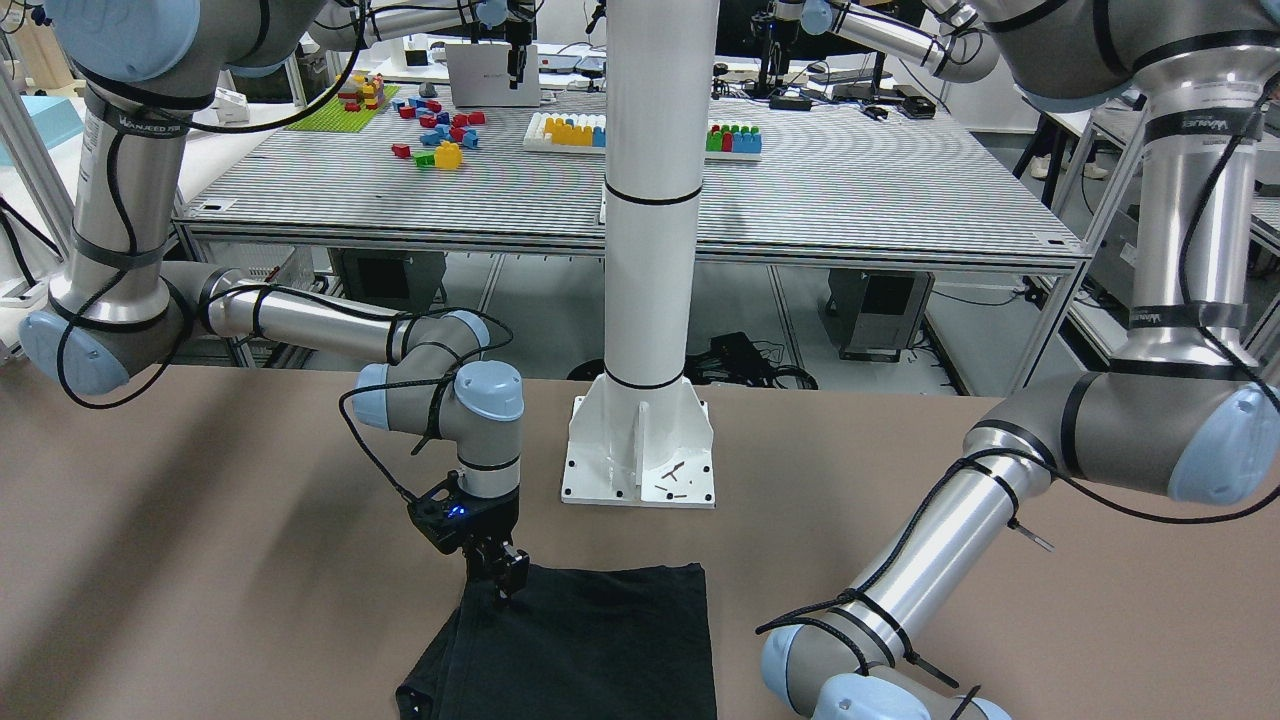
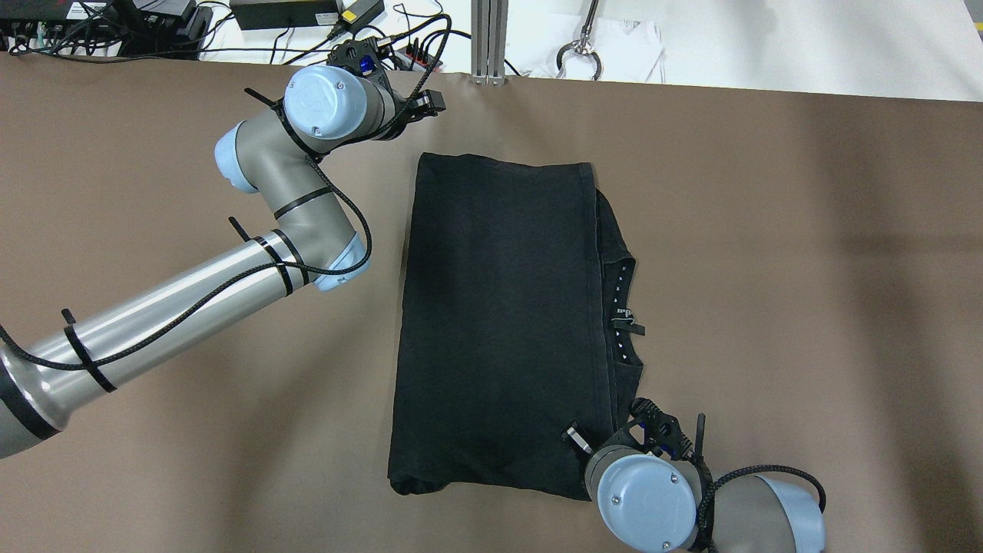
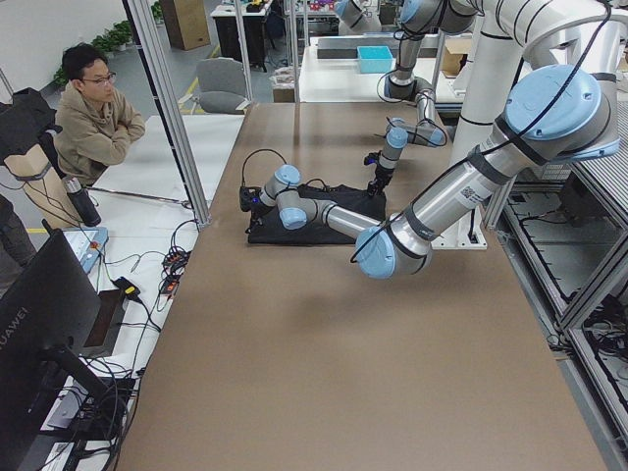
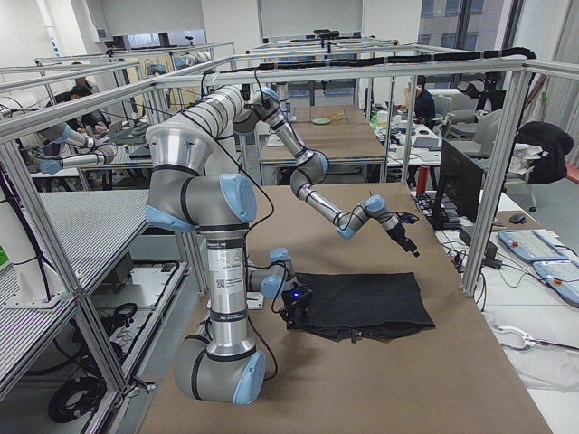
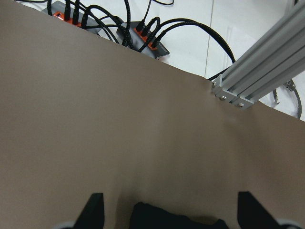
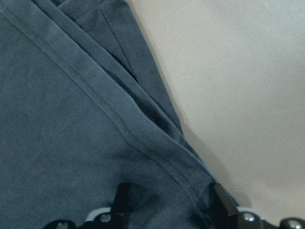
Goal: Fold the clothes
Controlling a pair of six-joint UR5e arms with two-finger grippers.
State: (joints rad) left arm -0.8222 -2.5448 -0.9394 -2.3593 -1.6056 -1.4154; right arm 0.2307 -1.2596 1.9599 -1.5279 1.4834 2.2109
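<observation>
The clothes are laid on the counter, folded long, with more folding likely needed; the left end effector is held spread nearby, the right end effector spread on a corner.

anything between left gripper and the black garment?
Nothing. In the overhead view only a short strip of bare table separates the left gripper from the black garment.
</observation>
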